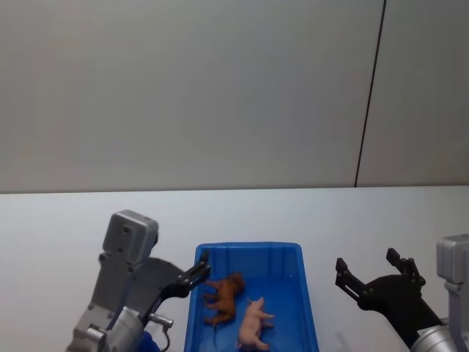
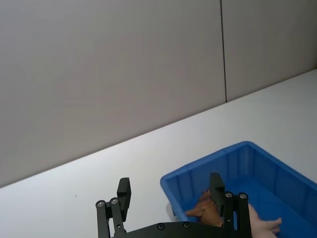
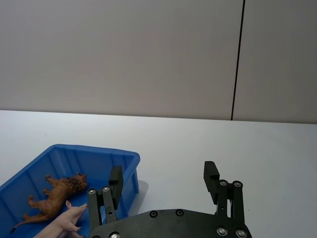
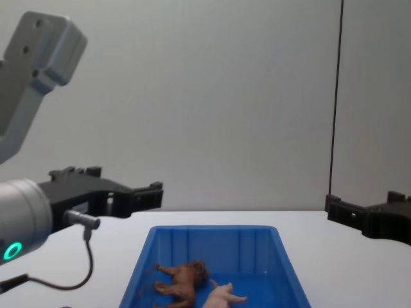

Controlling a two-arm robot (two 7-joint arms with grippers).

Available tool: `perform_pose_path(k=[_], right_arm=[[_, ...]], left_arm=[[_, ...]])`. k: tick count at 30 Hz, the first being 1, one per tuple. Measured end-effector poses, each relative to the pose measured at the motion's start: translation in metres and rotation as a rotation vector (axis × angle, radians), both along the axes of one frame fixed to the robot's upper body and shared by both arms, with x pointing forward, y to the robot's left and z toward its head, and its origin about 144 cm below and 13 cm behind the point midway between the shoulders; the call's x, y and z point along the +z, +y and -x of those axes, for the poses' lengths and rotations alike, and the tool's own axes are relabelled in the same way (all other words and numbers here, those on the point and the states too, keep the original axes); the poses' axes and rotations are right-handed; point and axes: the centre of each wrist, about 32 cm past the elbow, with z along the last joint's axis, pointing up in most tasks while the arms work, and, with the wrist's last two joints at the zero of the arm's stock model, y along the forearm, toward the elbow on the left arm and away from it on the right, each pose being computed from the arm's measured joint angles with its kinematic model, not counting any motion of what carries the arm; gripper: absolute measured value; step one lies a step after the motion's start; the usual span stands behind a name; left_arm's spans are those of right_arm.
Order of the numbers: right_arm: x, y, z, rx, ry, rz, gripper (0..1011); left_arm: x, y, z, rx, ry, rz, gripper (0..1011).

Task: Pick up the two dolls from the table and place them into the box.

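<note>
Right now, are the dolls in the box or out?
In: the brown doll and the pink doll both lie on the box floor.

No words, numbers or brand marks can be read anywhere. The blue box (image 1: 308, 293) bears no label. The dolls bear none either.

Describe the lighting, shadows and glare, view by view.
Head view: soft, even light, no glare on the table; a faint shadow lies right of the box, near the right claw. Right wrist view: a soft shadow hugs the box's corner. Chest view: a green lamp glows on the arm behind the left claw.
</note>
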Motion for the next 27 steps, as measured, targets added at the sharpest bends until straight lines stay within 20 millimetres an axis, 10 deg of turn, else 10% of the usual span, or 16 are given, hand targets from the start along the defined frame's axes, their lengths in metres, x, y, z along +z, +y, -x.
perform_pose_path(k=[27], right_arm=[[0.0, 0.0, 0.001, -0.004, -0.001, 0.0, 1001]], left_arm=[[-0.009, 0.021, 0.023, 0.122, 0.233, -0.002, 1002]])
